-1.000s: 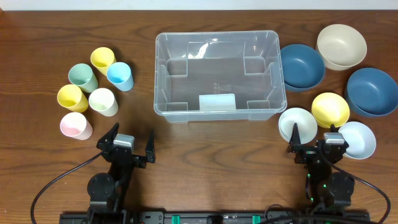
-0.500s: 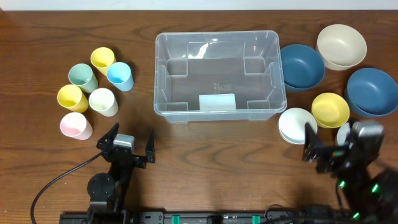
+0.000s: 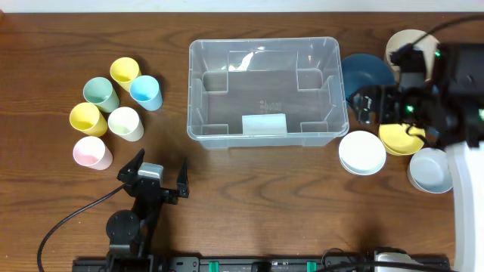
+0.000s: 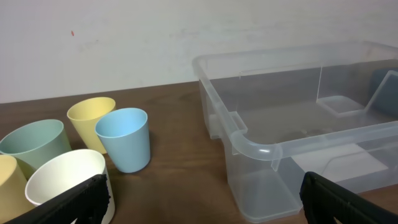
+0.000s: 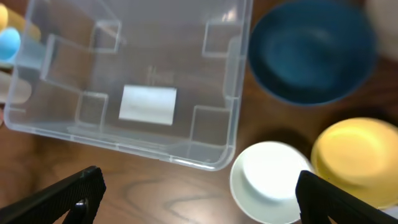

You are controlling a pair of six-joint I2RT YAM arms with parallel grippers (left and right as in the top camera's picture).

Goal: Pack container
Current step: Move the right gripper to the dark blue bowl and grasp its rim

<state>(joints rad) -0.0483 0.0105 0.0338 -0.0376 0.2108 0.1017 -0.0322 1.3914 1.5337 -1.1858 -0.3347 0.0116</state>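
The clear container (image 3: 266, 43) stands empty at mid-table, its white label (image 3: 263, 123) on the near side. It also shows in the left wrist view (image 4: 249, 140) and the right wrist view (image 5: 235, 93). My left gripper (image 3: 160, 169) is open and empty near the front edge, left of the container; its fingers frame the left wrist view (image 4: 199, 205). My right gripper (image 3: 376, 103) is open and empty, raised over the bowls right of the container (image 5: 199, 199).
Several cups stand left of the container, among them a blue cup (image 3: 146, 92) (image 4: 126, 138) and a pink cup (image 3: 92, 153). On the right are a dark blue bowl (image 5: 311, 53), a beige bowl (image 3: 401, 45), a yellow bowl (image 5: 354, 155), a white bowl (image 3: 361, 153) and a pale blue bowl (image 3: 429, 169).
My right arm has lifted from the front right edge and swung back over the bowls, now covering the far-right dark blue bowl. The left arm has not moved.
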